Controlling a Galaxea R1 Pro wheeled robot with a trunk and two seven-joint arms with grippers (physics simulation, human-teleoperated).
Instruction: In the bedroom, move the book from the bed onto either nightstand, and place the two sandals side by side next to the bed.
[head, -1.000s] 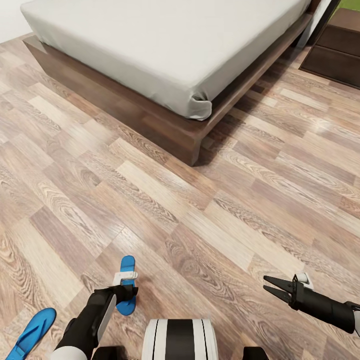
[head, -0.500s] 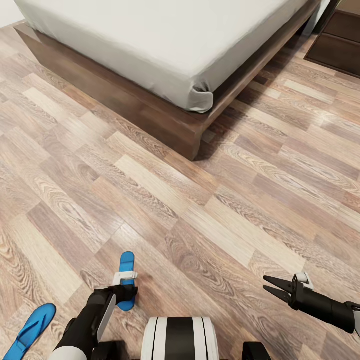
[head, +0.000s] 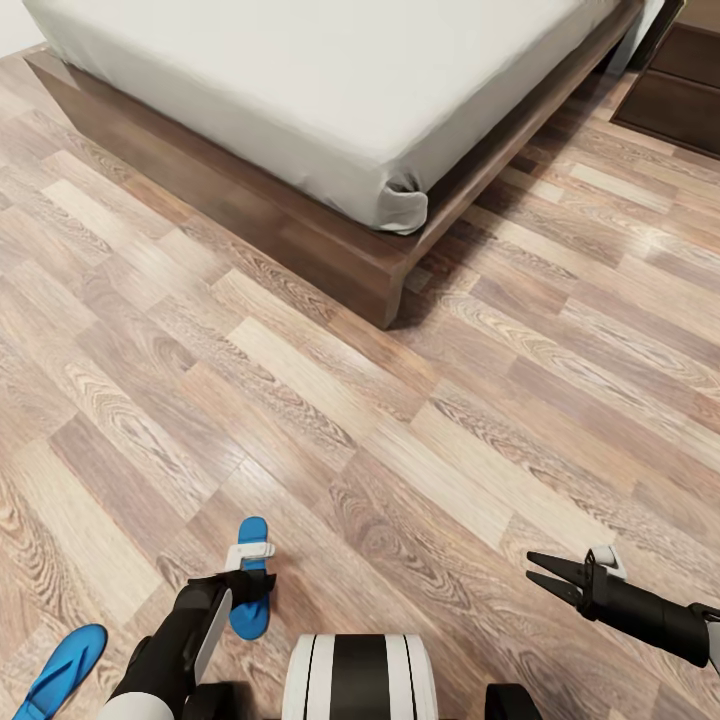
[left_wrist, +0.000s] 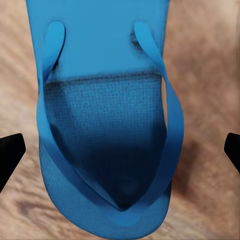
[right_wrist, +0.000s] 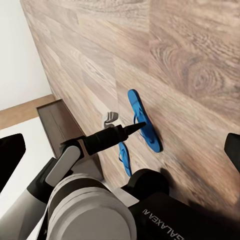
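The left pincer (head: 248, 583) hangs over one blue sandal (head: 250, 578) on the wood-plank floor (head: 330, 420), its jaws spread wide to either side of the sole without touching it; in the left wrist view that sandal (left_wrist: 107, 125) lies strap-side up between the dark fingertips (left_wrist: 10, 152). The second sandal (head: 62, 665) lies on the floor apart from the first, near the head view's lower left corner. The right pincer (head: 545, 572) hovers empty, jaws parted. The bed (head: 330, 90), white mattress on a dark frame, stands well beyond both sandals. White lettering "GALAXEA AI" shows on the robot's body (right_wrist: 165, 220).
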